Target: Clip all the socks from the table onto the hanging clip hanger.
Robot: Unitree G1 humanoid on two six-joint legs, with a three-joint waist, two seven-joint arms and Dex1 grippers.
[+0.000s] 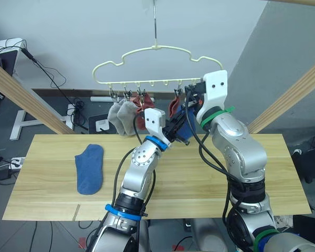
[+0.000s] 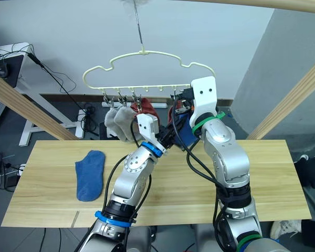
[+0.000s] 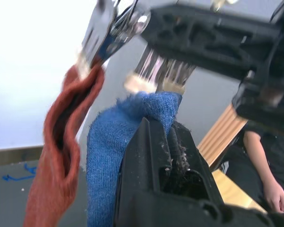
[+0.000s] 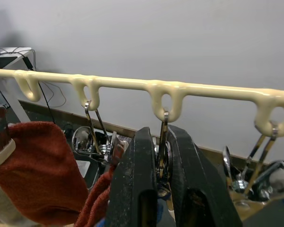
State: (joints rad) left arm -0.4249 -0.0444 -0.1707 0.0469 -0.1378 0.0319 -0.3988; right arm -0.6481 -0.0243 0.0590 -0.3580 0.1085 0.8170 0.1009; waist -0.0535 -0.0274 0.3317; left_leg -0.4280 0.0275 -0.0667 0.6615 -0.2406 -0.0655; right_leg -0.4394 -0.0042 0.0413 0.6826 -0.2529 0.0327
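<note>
Blue sock (image 3: pixel 128 142) is gripped by left end effector (image 3: pixel 168 142); clip (image 4: pixel 162 156) is squeezed by right end effector (image 4: pixel 162 189). Early release risks sock dropping.

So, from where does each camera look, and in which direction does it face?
Left eye: on the head, facing forward and down over both arms at the table and hanger.
Right eye: beside it, same scene; a blue sock lies flat.
Left wrist: looks along the left gripper holding a blue sock up to a clip.
Right wrist: looks along the right gripper squeezing a clip.
Both wrist views share a red sock.
</note>
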